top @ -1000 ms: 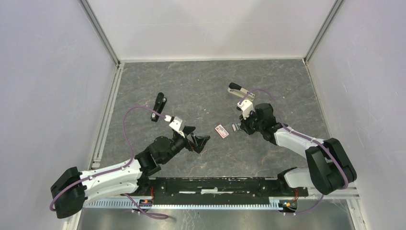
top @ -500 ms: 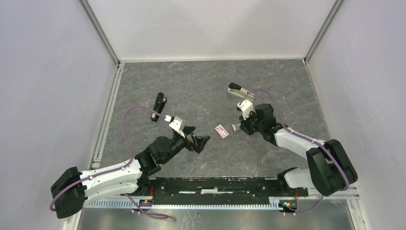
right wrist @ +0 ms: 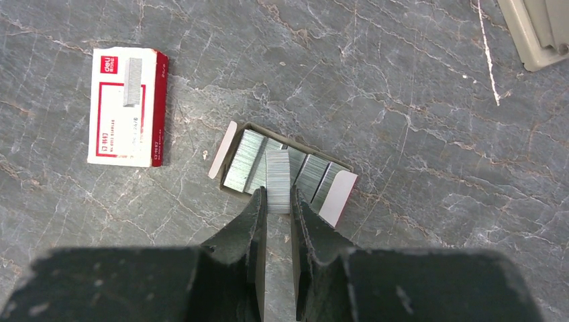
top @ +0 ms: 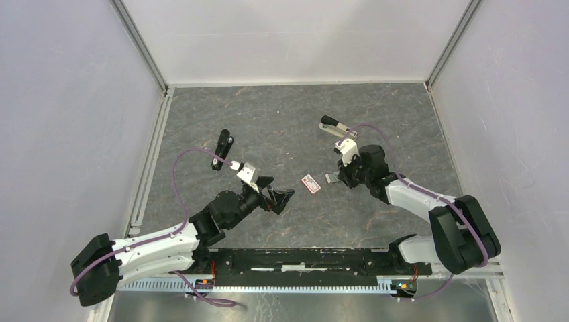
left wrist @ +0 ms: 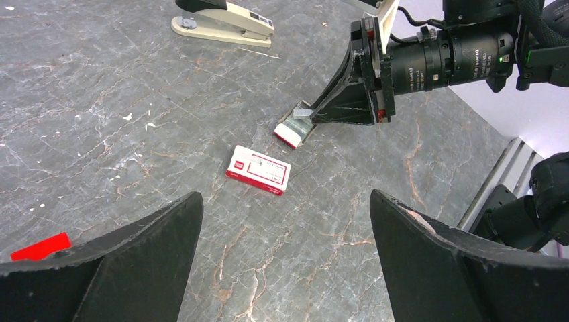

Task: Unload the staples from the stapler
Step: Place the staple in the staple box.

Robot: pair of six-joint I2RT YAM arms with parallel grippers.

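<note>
The stapler, black top on a cream base, lies at the back right of the table, apart from both grippers. It also shows in the left wrist view, and its base corner shows in the right wrist view. My right gripper is shut on a strip of staples at the near edge of a small open tray that holds several more strips. In the top view the right gripper is low over that tray. My left gripper is open and empty, and in the top view it is left of the box.
A red and white staple box lies closed just left of the tray, also in the right wrist view. A black stapler lies at the left. A thin pale vein in the tabletop runs near the cream stapler. A red tag lies by my left finger.
The right wrist has shifted very slightly to the right over the tray. The left arm has not moved.
</note>
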